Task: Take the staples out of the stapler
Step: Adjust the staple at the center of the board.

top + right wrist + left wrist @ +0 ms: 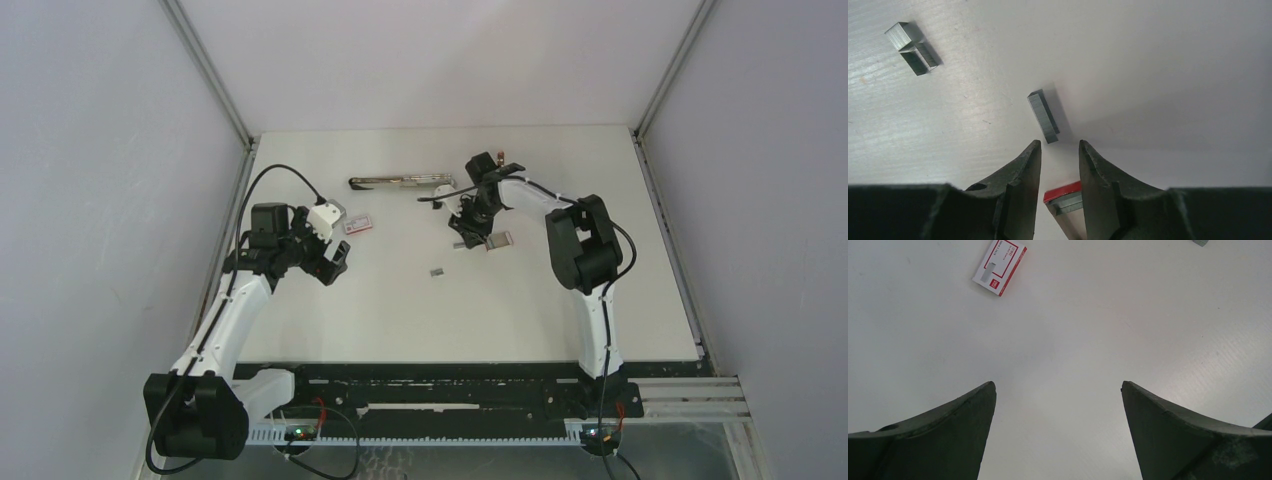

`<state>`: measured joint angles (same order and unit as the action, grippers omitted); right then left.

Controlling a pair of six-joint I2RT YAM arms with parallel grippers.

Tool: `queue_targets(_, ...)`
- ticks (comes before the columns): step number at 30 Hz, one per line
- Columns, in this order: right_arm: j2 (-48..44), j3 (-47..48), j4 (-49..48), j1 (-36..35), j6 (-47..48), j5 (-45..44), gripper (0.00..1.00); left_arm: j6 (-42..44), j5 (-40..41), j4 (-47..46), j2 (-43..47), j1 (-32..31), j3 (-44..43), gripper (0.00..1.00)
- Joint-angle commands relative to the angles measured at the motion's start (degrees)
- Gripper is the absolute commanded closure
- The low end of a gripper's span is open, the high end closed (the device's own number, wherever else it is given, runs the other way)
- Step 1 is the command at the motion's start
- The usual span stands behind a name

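Our right hand, jaws slightly parted and empty, hovers just behind one strip of the staples lying loose on the surface, seemingly set down clear of the stapler, while our left hand hangs wide open, apparently spare.

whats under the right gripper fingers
A red-edged piece with a grey strip on it shows through the gap of the right gripper. Its fingers cover the rest, so the full shape cannot be told.
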<state>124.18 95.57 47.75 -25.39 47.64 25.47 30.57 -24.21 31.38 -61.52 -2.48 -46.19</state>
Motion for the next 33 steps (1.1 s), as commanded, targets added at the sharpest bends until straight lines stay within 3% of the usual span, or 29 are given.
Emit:
queue_targets(1, -3.04, -0.31, -1.87, -0.84, 3.81, -0.75, 0.66, 0.37, -1.26, -0.51, -0.25, 0.54, 0.41, 0.0)
queue_targets(14, -6.09, -7.52, -4.89, -2.35, 15.72, 0.34, 0.72, 0.48, -1.37, -0.44, -0.58, 0.52, 0.37, 0.0)
queue_targets(27, -6.75, -7.42, -6.09, -2.15, 14.34, 1.58, 0.77, 0.46, -1.37, -0.29, -0.47, 0.48, 0.4, 0.0)
queue_targets(33, -6.6, -6.94, -5.59, -2.17, 13.39, 2.02, 0.84, 0.46, -1.37, -0.31, -0.53, 0.48, 0.38, 0.0)
